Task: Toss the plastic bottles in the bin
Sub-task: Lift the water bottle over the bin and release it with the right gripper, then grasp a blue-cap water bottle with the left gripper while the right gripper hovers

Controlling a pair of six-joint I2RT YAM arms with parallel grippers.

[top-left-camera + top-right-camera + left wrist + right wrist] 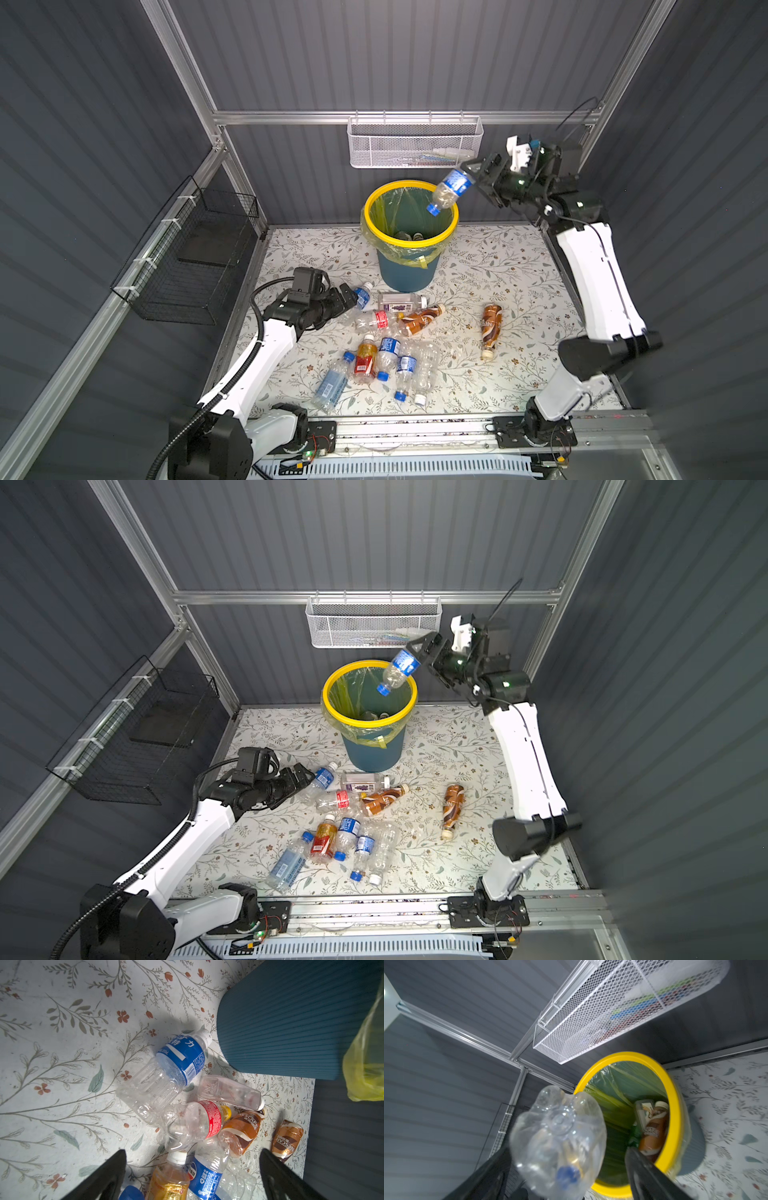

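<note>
Two eyes side by side, high over the near edge of my table (pixel 498 270), look down at almost the same whole scene, the bin (pixel 407 274) at its far end. My left wrist camera sits low and close, facing the bottles (pixel 172 1070) at the bin's foot; my right wrist camera looks from close above into the bin's mouth, also seen in both top views.
</note>
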